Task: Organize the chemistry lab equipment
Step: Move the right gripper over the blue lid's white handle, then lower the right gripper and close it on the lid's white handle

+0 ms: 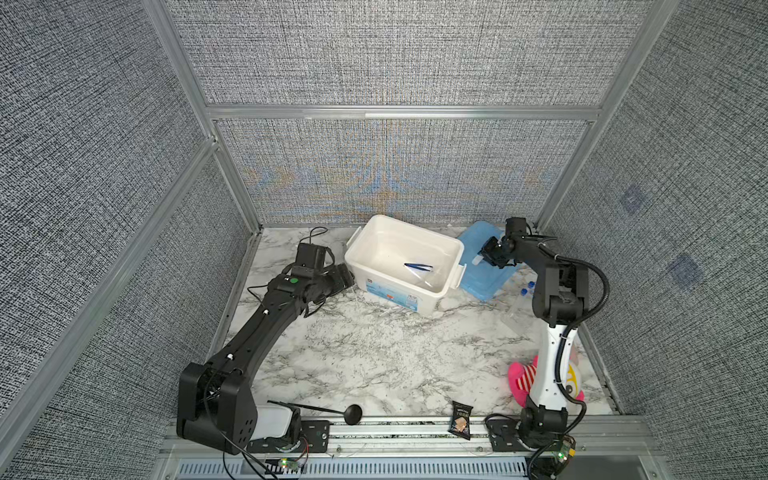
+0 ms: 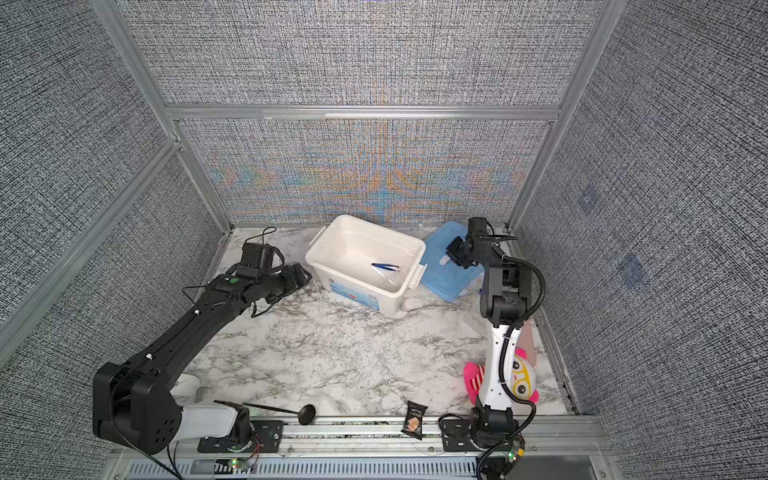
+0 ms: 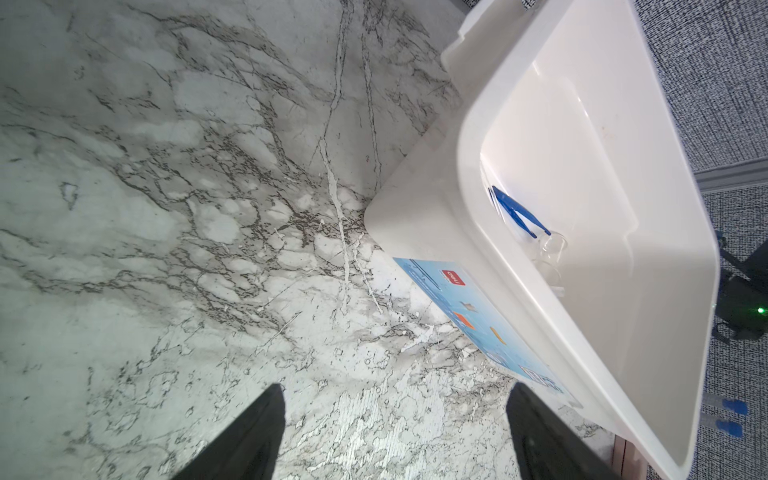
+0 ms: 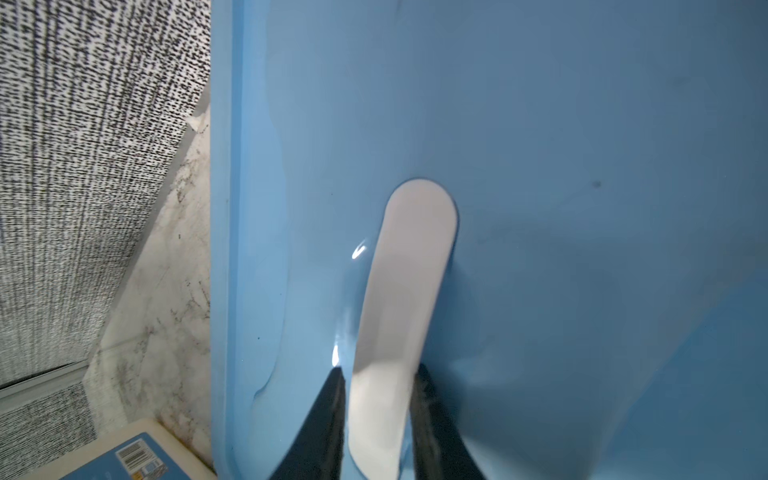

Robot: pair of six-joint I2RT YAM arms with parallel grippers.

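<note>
- Right gripper (image 4: 378,374): narrowed onto the white handle (image 4: 411,257) of the blue lid (image 4: 582,124), a finger against each side.
- Blue lid: lies flat at the table's far right corner, just beside the right end of the white bin (image 1: 386,232).
- Left gripper (image 3: 395,390): spread wide, grips nothing, held well above the bare marble table (image 3: 166,208) just beside the bin's left end.
- Dark blue tweezers (image 1: 417,267): lie inside the bin toward its right end, between the two grippers and apart from both.
- Two clear blue-capped tubes (image 1: 528,289): lie on the table near the right edge, just beside the lid's near side and the right arm's elbow, not between any fingers.
- Hard to make out: something clear (image 3: 552,249) next to the tweezers in the bin; kind cannot be told.
- Partly hidden behind the right arm: pink plush toy (image 1: 519,380) at the near right corner.
- Count: one bin, one lid, one pair of blue tweezers, two tubes, one toy, one black snack packet (image 1: 460,420) and one black ladle (image 1: 351,413) at the near edge.
</note>
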